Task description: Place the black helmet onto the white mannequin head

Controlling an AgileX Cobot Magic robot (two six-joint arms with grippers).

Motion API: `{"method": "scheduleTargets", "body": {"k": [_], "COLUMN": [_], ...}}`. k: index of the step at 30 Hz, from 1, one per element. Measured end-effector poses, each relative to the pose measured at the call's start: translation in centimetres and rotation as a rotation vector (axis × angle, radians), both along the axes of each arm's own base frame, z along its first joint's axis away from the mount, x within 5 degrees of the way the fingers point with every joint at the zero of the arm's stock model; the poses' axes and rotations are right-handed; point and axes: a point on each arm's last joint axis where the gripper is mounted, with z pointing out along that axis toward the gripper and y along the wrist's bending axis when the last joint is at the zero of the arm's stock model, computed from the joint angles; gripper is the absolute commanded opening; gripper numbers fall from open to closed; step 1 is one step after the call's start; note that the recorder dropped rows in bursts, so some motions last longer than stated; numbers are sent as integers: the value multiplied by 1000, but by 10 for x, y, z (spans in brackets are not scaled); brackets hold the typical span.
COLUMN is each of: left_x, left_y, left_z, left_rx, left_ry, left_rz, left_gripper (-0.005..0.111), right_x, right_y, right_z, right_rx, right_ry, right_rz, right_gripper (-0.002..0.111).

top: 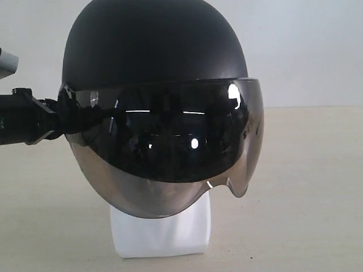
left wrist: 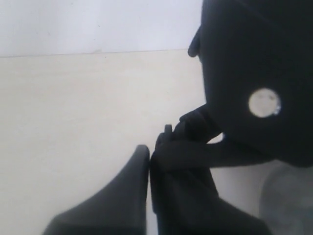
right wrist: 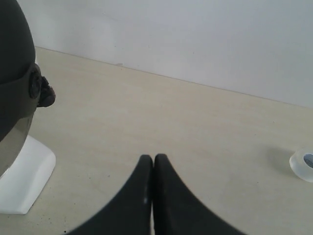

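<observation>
My left gripper (left wrist: 149, 155) has its two fingers pressed together tip to tip, right at the side of the black helmet (top: 153, 45). In the left wrist view a black strap-like piece (left wrist: 195, 142) runs from the helmet's lower edge across one finger. I cannot tell whether any of it is pinched between the tips. Close by on the shell I see a round silver rivet (left wrist: 264, 103). In the exterior view this arm comes in from the left edge and its end meets the helmet at the side, where the visor (top: 170, 141) begins.

My right gripper (right wrist: 153, 160) is closed too, its fingers flush against each other. It hangs over the beige table (top: 306, 198), well apart from the helmet.

The helmet sits upright on the white mannequin head (top: 161, 229), with its front turned toward the right in the exterior view. The shell and visor cover the face, so I see only the white neck and squarish base below the visor's lower edge. The base stands on the table. The visor is nearly black across the upper part and a lighter smoky brown along the bottom rim, with small bright reflections on it.

In the right wrist view a small pale ring-shaped object (right wrist: 303, 166) lies on the table, far from the mannequin's base. A plain white wall (top: 306, 45) closes the scene behind.
</observation>
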Motion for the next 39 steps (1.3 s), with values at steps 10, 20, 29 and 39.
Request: {"method": "scheduleTargets", "body": {"k": [10, 20, 29, 39], "left_x": [13, 31, 52, 62], "left_y": [-1, -4, -6, -9], "left_z": [0, -13, -10, -21], "left_rx": [-5, -20, -36, -54], "left_ry": [-5, 30, 6, 34], "left_rz": [-2, -10, -23, -49], "left_gripper": [5, 5, 5, 5], "right_x": [0, 0, 0, 0], "right_y": [0, 0, 0, 0], "right_z": [0, 0, 0, 0], "right_rx": [0, 0, 0, 0], "right_ry": [0, 0, 0, 0], "right_rz": [0, 0, 0, 0], "right_gripper": [0, 0, 0, 0]}}
